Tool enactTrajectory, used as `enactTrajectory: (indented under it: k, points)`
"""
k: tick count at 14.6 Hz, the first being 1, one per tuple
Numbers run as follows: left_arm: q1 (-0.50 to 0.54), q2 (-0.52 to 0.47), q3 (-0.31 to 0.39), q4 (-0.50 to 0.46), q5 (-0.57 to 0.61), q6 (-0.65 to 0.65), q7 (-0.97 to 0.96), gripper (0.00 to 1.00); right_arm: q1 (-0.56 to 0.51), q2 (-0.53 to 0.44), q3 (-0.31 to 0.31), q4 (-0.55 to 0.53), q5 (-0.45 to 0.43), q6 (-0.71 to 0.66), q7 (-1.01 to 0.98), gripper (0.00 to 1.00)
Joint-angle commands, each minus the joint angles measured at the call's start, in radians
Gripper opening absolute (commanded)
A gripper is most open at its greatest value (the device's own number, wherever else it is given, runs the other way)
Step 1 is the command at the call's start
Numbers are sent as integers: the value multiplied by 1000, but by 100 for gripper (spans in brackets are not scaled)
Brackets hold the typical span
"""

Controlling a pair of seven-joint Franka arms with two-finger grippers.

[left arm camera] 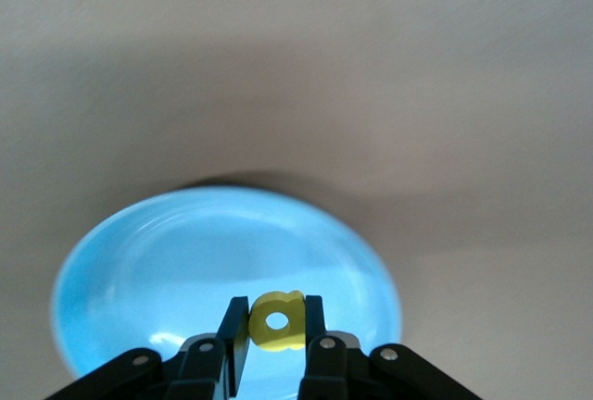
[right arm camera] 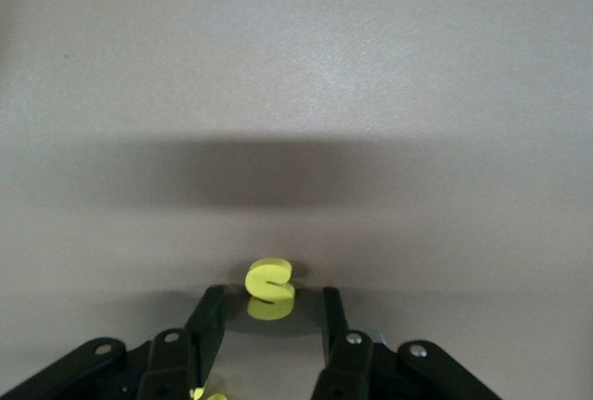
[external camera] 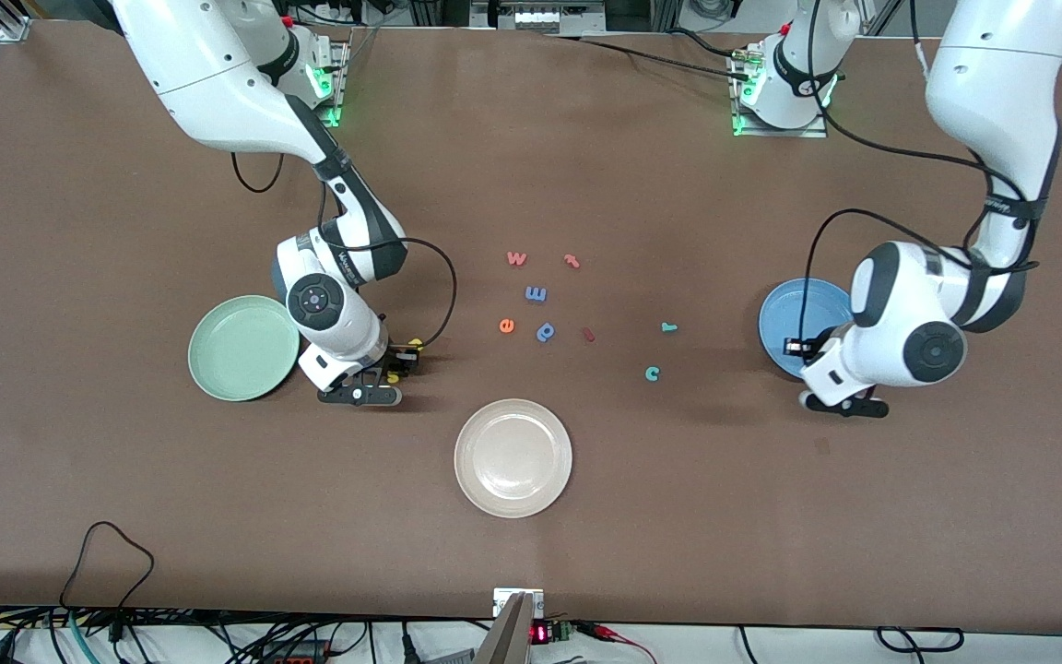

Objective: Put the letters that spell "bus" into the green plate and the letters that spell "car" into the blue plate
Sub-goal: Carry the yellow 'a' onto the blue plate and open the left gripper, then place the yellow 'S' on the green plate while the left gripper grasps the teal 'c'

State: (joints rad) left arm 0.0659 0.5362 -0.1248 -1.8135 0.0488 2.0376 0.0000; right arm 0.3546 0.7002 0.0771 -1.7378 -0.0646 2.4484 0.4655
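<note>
The left gripper (left arm camera: 276,326) pinches the yellow a (left arm camera: 277,320) over the blue plate (left arm camera: 139,270), half hidden by that arm in the front view, while the right gripper (right arm camera: 271,321), beside the green plate (external camera: 243,348), has its fingers spread around the s (right arm camera: 270,288).

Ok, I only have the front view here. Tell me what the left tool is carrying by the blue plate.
Observer: The left tool is shut on the yellow a.
Operator: Confirm it's over the plate.
Observer: Yes. In the left wrist view, the blue plate lies directly beneath the a.
Operator: Now report the right tool.
Observer: The right tool is low over the table beside the green plate. The yellow s sits between its open fingers, with a gap on each side.
</note>
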Motion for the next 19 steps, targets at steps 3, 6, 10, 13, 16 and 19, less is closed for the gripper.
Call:
enactTrajectory:
  k: [3,6,10,13,16,19]
  points:
    - [61,-67,-15,-153,16,65,37,20,7,16,-2,20,-12,1,-4,43]
    - [60,-71,-16,-167,16,69,34,49,4,18,-2,27,-12,3,-4,40]
    - [49,-90,-25,-68,14,-40,25,75,1,18,-2,32,-12,9,-4,31]
    - [26,-81,-38,74,13,-131,31,75,0,18,-2,32,-14,7,-2,13]
    - [-65,-17,-53,156,-26,-122,-21,66,-2,18,-3,32,-14,8,-4,0]
    - [-164,112,-55,307,-93,-117,-35,61,-2,-7,-29,32,-21,-5,-56,0]
